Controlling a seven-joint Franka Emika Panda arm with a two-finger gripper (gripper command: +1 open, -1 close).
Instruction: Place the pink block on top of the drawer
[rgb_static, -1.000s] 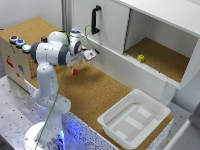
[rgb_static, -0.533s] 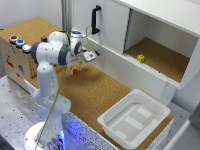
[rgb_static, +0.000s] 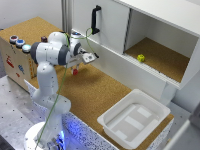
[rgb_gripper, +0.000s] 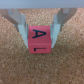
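Note:
The pink block (rgb_gripper: 40, 40) is a small reddish-pink cube with black letters on its faces. In the wrist view it sits between my gripper's (rgb_gripper: 42, 30) two fingers, which press on its sides. In the exterior view my gripper (rgb_static: 75, 68) holds the pink block (rgb_static: 75, 72) low over the cork floor. I cannot tell whether the block touches the floor. The drawer (rgb_static: 14, 60) is a light wooden box with a cork top and round coloured buttons. It stands at the exterior view's left, beside and behind my arm.
A white cabinet with a black handle (rgb_static: 95, 20) stands behind the gripper. Its open compartment holds a small yellow-green block (rgb_static: 141, 58). A white plastic tub (rgb_static: 135, 120) lies on the cork at the exterior view's lower right.
The gripper has closed on the pink block. Arm and block have shifted only slightly, at about the same spot over the cork.

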